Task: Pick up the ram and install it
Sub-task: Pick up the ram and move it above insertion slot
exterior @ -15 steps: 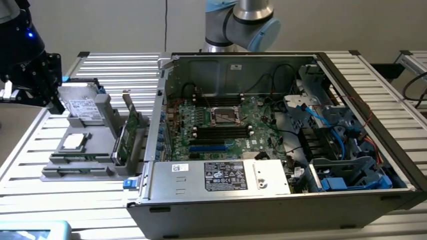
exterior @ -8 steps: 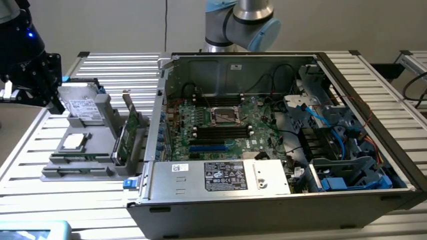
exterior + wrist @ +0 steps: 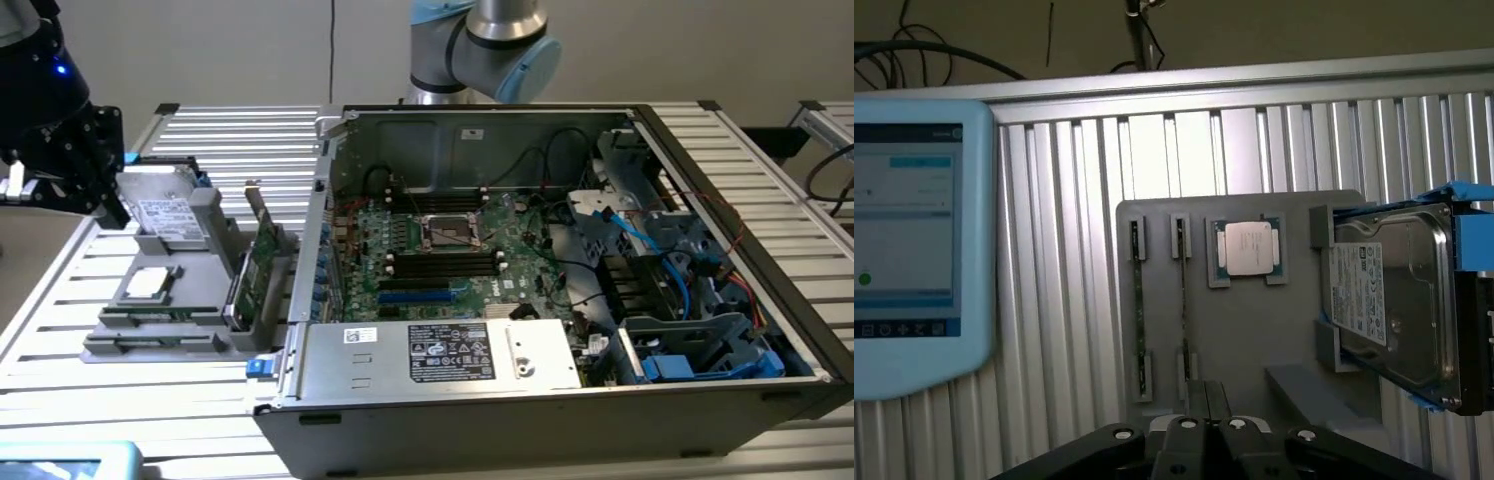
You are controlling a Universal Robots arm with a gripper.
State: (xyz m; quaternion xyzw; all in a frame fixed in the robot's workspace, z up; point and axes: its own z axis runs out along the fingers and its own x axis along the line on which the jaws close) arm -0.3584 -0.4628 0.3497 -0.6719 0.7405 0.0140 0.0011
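Two rams stand on edge in the slots of a grey holder tray (image 3: 1254,340): one ram (image 3: 1183,300) and a second ram (image 3: 1140,310) beside it. My gripper (image 3: 1206,402) hovers above the tray's near end, close to the end of the first ram. Its dark fingers are pressed together, shut on nothing. In the exterior view the arm's dark head (image 3: 54,130) hangs over the tray (image 3: 174,345) at the left. The open computer case (image 3: 561,260) holds the motherboard, whose black memory slots (image 3: 447,262) sit below the processor socket.
On the tray also sit a processor chip (image 3: 1249,248) and a hard drive (image 3: 1394,300) in a blue bracket. A tall green expansion card (image 3: 260,270) stands at the tray's edge by the case. A light-blue tablet (image 3: 904,250) lies on the slatted table.
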